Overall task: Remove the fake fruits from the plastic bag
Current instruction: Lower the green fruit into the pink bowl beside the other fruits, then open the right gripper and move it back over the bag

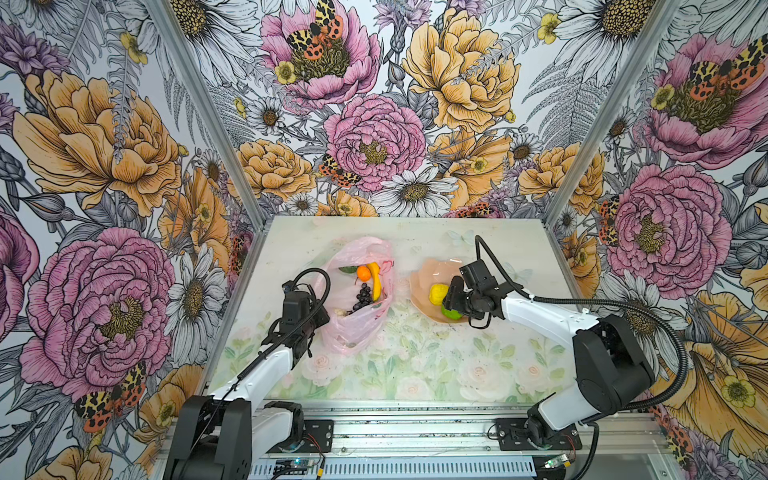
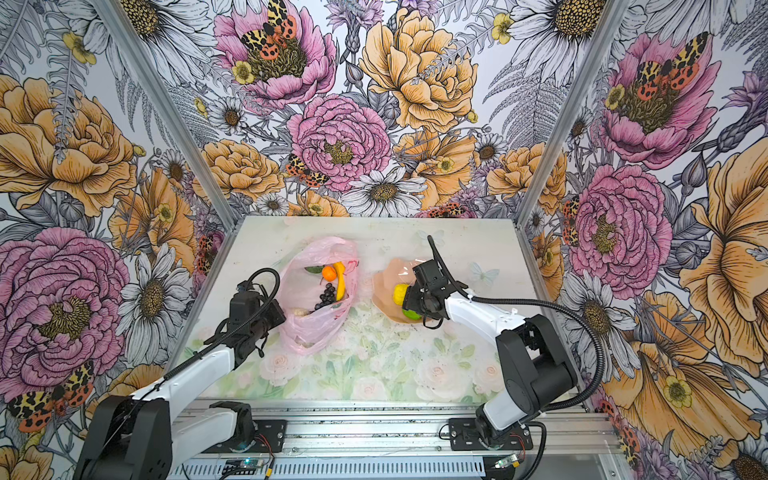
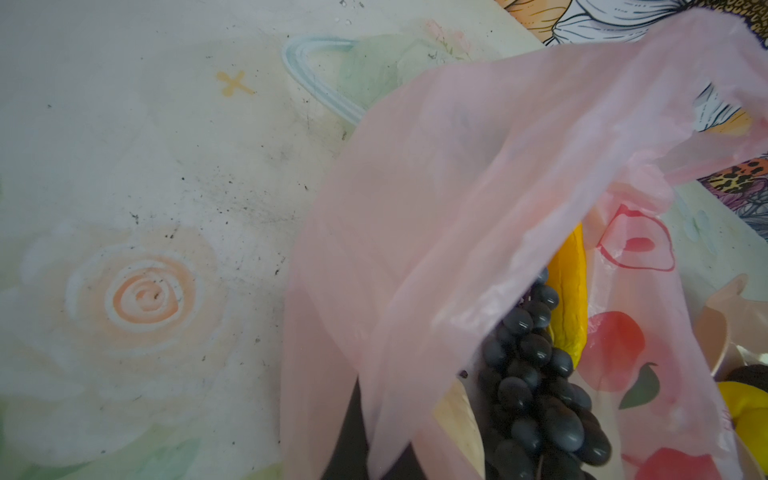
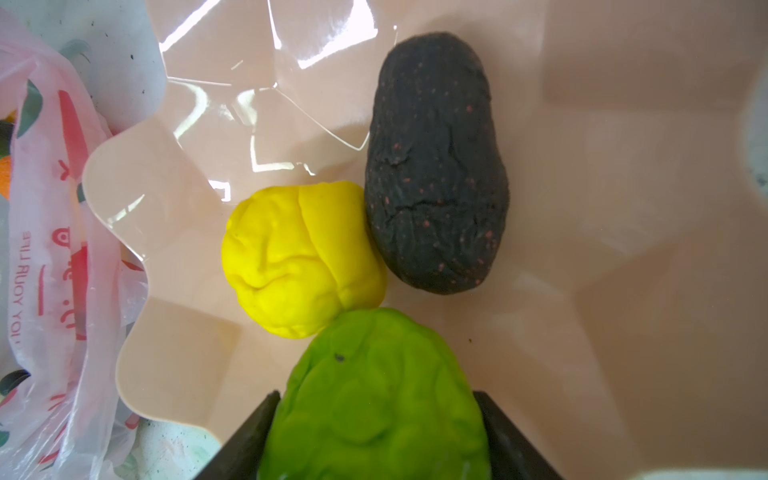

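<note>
The plastic bag (image 1: pixel 353 332) lies on the bench (image 1: pixel 415 374), left of the middle, with its mouth gaping upward. Four fake fruits show inside it in both top views: the orange (image 1: pixel 363 273) at the far end, the banana (image 1: pixel 376 282) touching it along the bag's right wall, the grape bunch (image 1: pixel 363 297) just beside the banana, and the cream lumpy piece (image 1: pixel 341 312) nearest me.

My left pincer (image 1: pixel 320 318) is closed on the bag's left rim. Through my left wrist camera the pink film rises from my dark finger and drapes over the grapes and the banana.

Just right of the bag stands the peach bowl (image 1: pixel 424 274), its petal edge close to the bag's printed side. In it the lemon (image 1: pixel 437 294) rests against the dark avocado (image 4: pixel 436 166).

My right pincer (image 1: pixel 452 302) hangs over the bowl's near side and straddles the lime (image 4: pixel 374 395), one finger on each flank, with the lime pressed up to the lemon.
</note>
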{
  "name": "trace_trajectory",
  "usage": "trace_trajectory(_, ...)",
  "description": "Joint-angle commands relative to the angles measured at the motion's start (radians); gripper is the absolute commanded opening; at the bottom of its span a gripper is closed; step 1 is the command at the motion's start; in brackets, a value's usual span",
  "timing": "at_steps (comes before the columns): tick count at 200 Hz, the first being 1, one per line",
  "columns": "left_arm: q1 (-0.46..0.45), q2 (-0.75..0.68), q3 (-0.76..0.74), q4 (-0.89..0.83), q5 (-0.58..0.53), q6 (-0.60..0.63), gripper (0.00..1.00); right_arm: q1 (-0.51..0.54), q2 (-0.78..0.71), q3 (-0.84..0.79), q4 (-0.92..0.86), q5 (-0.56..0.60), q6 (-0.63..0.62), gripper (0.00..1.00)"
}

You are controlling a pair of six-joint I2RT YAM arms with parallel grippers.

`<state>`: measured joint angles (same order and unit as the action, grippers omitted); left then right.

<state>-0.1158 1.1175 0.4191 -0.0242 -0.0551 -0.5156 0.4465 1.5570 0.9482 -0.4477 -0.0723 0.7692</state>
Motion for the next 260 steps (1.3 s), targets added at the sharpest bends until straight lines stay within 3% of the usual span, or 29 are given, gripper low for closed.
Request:
trace_trajectory(1,-0.010,-0.004,0.017,0.020,0.002,0.022,0.00,0.003,0.031,0.020,0.058,0.025,0.007,0.69)
trace_trajectory(128,-0.015,0.000,0.018,0.023,-0.002,0.022,0.00,-0.011,0.156,0.115,0.118,0.048,0.003,0.71)
trace_trajectory(175,-0.015,-0.002,0.018,0.023,-0.003,0.024,0.00,-0.012,0.161,0.112,0.120,0.043,0.001,0.83)
trace_trajectory(260,-0.016,0.004,0.021,0.023,-0.002,0.025,0.00,-0.021,0.099,0.092,0.116,0.040,-0.015,0.92)
